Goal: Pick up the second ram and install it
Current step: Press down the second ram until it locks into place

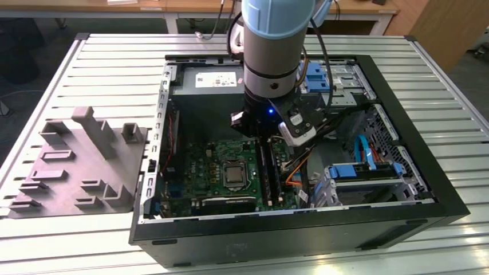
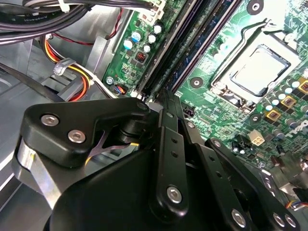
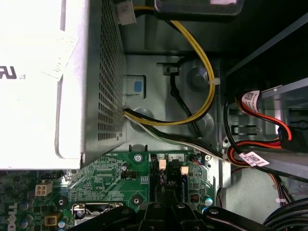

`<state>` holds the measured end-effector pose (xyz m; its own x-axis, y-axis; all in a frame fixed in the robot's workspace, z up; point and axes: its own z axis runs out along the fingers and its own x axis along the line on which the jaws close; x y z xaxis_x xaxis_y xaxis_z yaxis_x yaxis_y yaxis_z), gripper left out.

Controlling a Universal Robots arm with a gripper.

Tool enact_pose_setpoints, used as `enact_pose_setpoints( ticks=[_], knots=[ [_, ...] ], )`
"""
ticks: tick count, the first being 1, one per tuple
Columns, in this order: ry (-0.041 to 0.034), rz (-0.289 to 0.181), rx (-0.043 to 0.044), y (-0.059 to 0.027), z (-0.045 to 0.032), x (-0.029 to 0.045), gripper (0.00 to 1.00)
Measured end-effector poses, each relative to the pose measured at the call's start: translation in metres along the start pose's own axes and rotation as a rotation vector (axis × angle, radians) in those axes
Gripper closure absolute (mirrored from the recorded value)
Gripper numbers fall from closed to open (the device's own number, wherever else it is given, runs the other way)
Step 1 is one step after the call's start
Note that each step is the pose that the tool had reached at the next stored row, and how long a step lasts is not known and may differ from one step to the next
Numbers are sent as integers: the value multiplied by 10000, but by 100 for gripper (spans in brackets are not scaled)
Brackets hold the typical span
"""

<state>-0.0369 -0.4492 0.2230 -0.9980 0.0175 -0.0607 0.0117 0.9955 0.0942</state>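
My gripper [image 2: 165, 96] is low inside the open computer case [image 1: 428, 172], over the green motherboard [image 1: 217, 172]. Its black fingers [image 2: 167, 139] are closed together with nothing visible between them. The tips rest at the far end of the long memory slots. A slim dark blue-green stick, the second ram [image 2: 199, 41], lies along one of those slots and runs away from the fingertips. In the exterior view the ram [image 1: 265, 172] shows as a long dark strip just below the gripper [image 1: 264, 137]. The first wrist view has the gripper [image 3: 163, 211] above the slot ends with their white latches [image 3: 162, 164].
The processor socket [image 2: 257, 70] sits beside the slots. The silver power supply [image 3: 53, 82] and yellow, black and red cable bundles [image 3: 202, 96] crowd the case wall. Blue drive brackets [image 1: 367, 169] stand at the exterior view's right. A grey foam fixture [image 1: 80, 166] lies outside the case.
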Motion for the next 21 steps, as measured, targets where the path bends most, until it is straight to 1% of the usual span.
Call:
enact_pose_setpoints(
  ticks=[13, 21],
  knots=[
    [2, 0, 6, -5, 43, 3, 89],
    [1, 0, 4, -5, 48, 4, 89]
  ],
)
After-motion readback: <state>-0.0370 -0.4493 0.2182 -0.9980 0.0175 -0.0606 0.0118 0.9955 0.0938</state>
